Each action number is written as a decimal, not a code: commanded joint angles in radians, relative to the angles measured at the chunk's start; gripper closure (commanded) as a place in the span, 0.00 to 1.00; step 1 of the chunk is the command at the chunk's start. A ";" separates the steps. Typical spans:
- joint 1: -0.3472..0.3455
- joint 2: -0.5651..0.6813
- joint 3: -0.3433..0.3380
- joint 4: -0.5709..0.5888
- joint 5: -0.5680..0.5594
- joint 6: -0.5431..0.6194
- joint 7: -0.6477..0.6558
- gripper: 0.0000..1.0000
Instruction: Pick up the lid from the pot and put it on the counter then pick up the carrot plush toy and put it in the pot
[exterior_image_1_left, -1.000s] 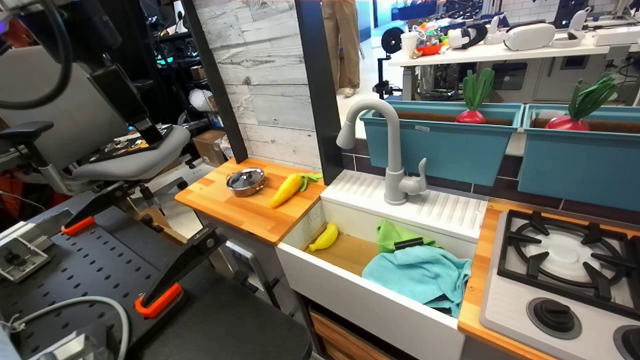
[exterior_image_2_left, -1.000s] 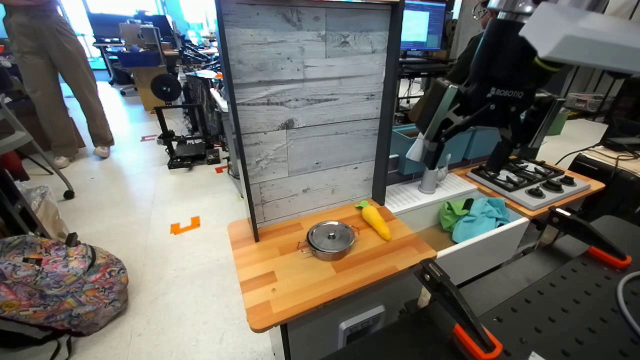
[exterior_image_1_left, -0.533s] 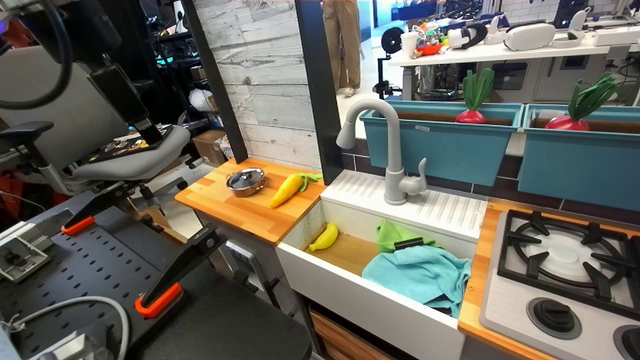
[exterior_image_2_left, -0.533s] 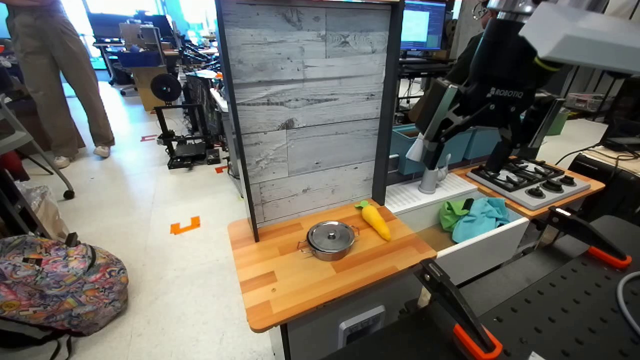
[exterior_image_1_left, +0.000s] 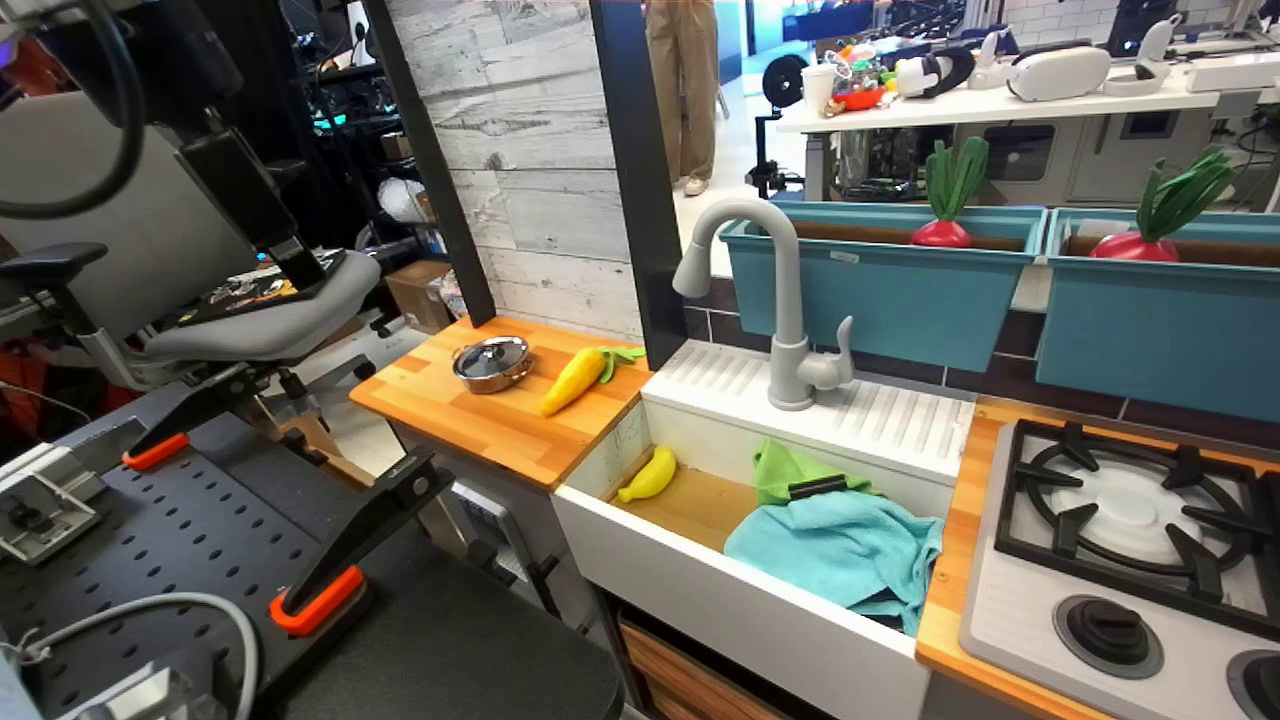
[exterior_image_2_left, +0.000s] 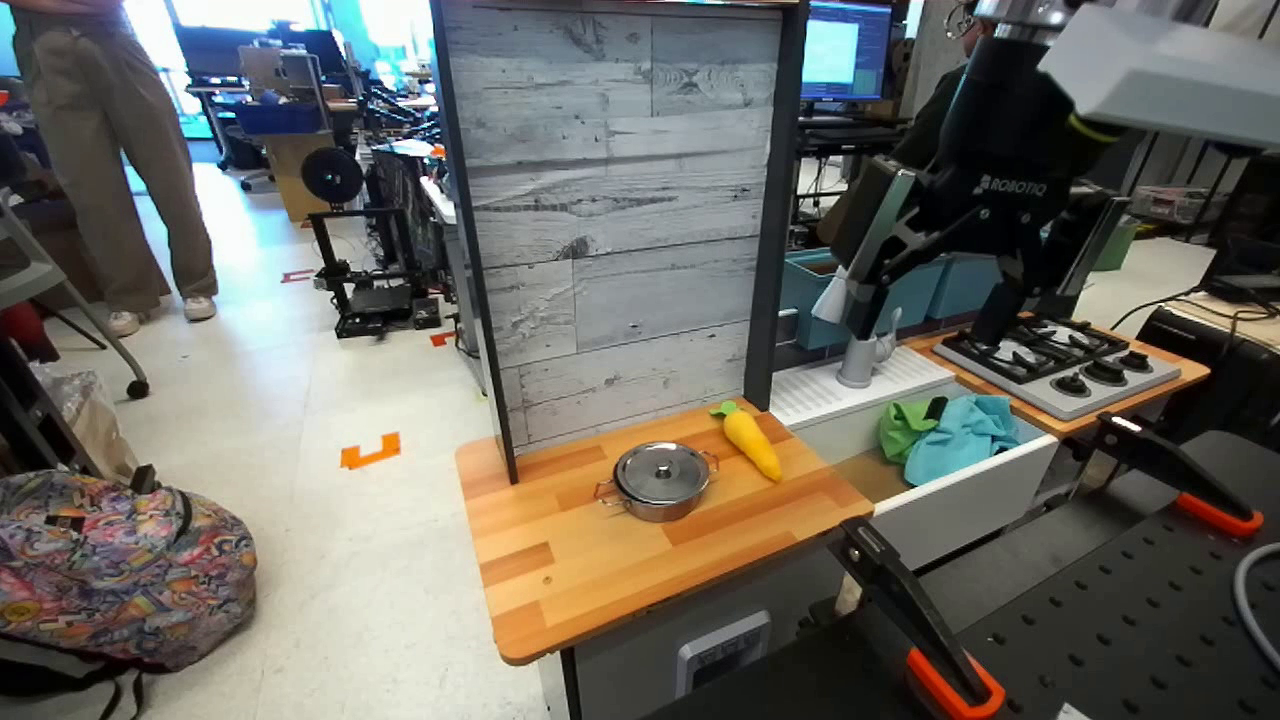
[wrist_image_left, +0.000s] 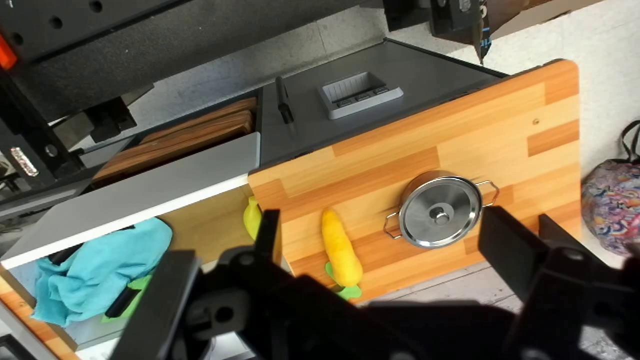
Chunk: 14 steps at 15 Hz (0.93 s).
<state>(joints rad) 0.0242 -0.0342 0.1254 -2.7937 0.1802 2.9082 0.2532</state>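
Gripper (wrist_image_left: 379, 237) empty, jaws spread wide, hanging well apart from counter (wrist_image_left: 500, 132). Lid (wrist_image_left: 424, 222) sits on pot (exterior_image_2_left: 662, 513); carrot plush toy (wrist_image_left: 341, 247) lies near, on same counter. Farther back: sink (exterior_image_2_left: 985, 507) holding blue cloth (exterior_image_2_left: 955, 440). Judged at first step; lid not yet gripped. Next calls for lowering astride knob (wrist_image_left: 440, 216), pinching, lifting straight, setting on bare counter.

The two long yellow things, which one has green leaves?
The tapered yellow-orange carrot plush toy on the orange-brown wooden counter. Its green leaves set it apart; the curved banana-shaped thing in the white sink is all yellow.
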 joint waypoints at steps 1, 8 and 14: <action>0.018 -0.002 -0.018 0.001 -0.003 -0.003 0.003 0.00; 0.020 0.068 -0.033 0.091 0.091 0.009 -0.039 0.00; 0.050 0.314 -0.067 0.301 -0.041 0.041 0.101 0.00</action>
<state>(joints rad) 0.0264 0.1231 0.1092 -2.6058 0.2299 2.9070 0.2645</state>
